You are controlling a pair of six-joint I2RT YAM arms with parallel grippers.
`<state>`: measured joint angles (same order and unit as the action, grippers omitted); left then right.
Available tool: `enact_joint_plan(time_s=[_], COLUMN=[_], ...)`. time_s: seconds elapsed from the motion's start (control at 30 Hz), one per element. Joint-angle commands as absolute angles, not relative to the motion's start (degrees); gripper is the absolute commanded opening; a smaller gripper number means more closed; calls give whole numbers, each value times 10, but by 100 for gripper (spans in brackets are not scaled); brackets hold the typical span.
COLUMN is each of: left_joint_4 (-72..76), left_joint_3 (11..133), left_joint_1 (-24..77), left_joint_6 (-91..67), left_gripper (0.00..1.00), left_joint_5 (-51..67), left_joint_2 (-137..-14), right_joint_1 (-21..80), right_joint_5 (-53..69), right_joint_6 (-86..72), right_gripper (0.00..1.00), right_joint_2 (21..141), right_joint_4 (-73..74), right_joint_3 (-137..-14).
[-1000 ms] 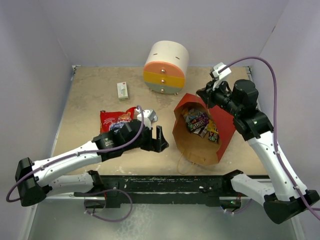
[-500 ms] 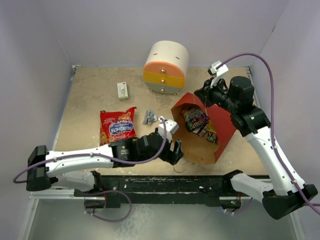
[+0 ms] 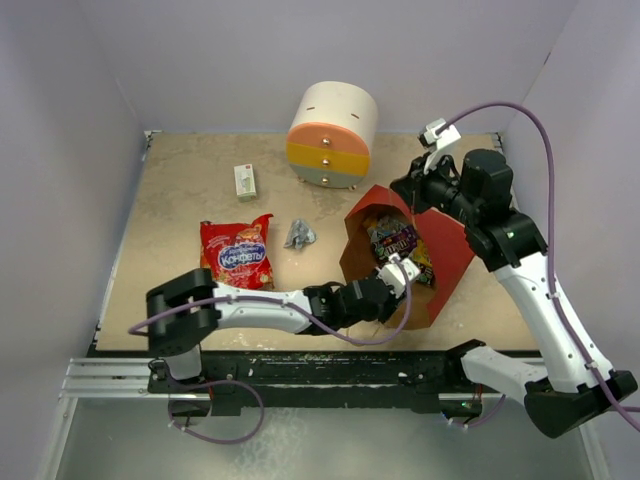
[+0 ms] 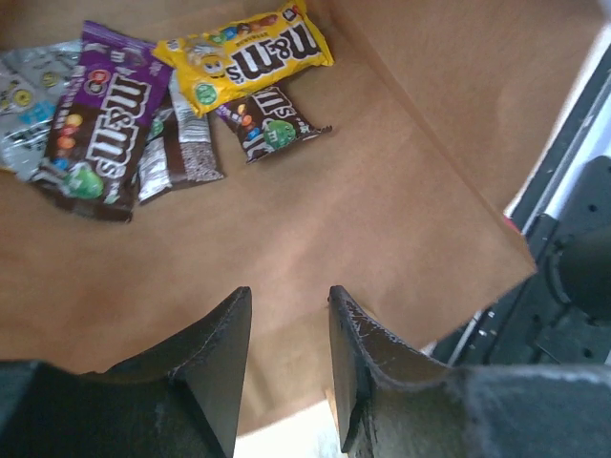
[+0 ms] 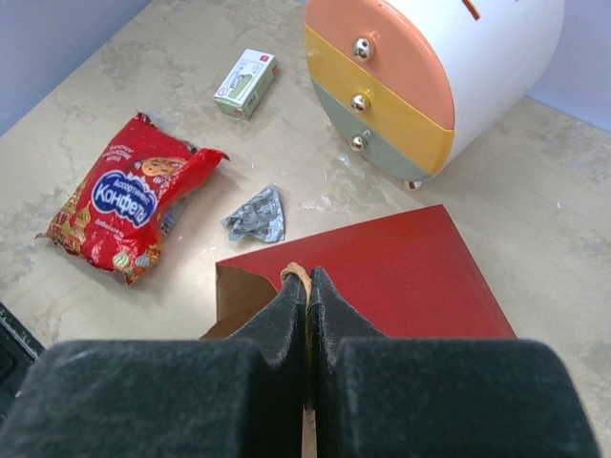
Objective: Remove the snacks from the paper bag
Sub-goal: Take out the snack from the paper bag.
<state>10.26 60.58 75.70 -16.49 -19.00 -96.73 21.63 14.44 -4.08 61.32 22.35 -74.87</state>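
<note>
The paper bag [image 3: 448, 262] lies tilted on the table [image 3: 180, 210] with its mouth toward the arms. The right gripper [image 5: 307, 286] is pinched tight on the bag's twisted handle [image 5: 296, 274], which seems to keep the upper wall lifted. The left gripper [image 4: 288, 298] sits just inside the mouth, its jaws a narrow gap apart and holding nothing, over bare kraft paper. Deeper in lie a yellow M&M's pack [image 4: 250, 50], a small brown M&M's pack [image 4: 272, 122] nearest the fingers, and a purple M&M's pack [image 4: 100, 124] overlapping a grey wrapper [image 4: 24, 81]. All look light, flat and glossy (film that would likely slide rather than lift). A pinch across a crimped end looks surest, and the small brown pack is the easiest since it lies mostly clear of the rest. The bag wall is thin and soft, so pushing on it could crease it or drag the bag. Room narrows toward the back, with the right-hand wall close. The red chip bag [image 3: 238, 254] and a crumpled silver wrapper [image 3: 298, 234] already lie out on the table, apart from the bag, with open surface around them.
</note>
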Motion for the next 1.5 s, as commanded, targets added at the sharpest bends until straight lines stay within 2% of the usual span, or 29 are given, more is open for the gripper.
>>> enact_joint_plan(time_s=[0.0, 0.13, 0.27, 0.67, 0.87, 1.03, 1.1, 1.13, 1.37, 1.47], left_joint_4=[260, 311, 335, 393, 350, 292, 269, 260, 201, 184], left_joint_3=[626, 643, 656, 677, 755, 808, 820, 824, 837, 836], left_joint_1=[741, 717, 679, 648, 650, 650, 650, 650, 650, 650], left_joint_6=[-91, -51, -29, -10, -69, -74, -71, -68, -59, -65], left_gripper=[41, 43, 52, 59, 67, 64, 72, 73, 69, 62], left_joint_5=[-171, -132, -67, 72, 51, -10, -45, -54, -78, -78], left_joint_2=[-1029, -1084, -1118, -1187, -1238, -1281, -1290, -1293, -1301, -1300], right_joint_1=[218, 218, 218, 218, 218, 218, 218, 218, 218, 218], right_joint_5=[148, 150, 149, 152, 154, 156, 156, 156, 153, 151], right_joint_6=[-54, -41, -27, -16, -8, -1, 0, 1, 6, 9], right_gripper=[0, 0, 0, 0, 0, 0, 0, 0, 0, 0], right_joint_2=[609, 616, 625, 623, 624, 628, 628, 627, 615, 612], right_joint_4=[234, 260, 275, 296, 301, 306, 308, 310, 312, 310], right_joint_3=[-791, -812, -834, -844, -841, -850, -852, -853, -843, -843])
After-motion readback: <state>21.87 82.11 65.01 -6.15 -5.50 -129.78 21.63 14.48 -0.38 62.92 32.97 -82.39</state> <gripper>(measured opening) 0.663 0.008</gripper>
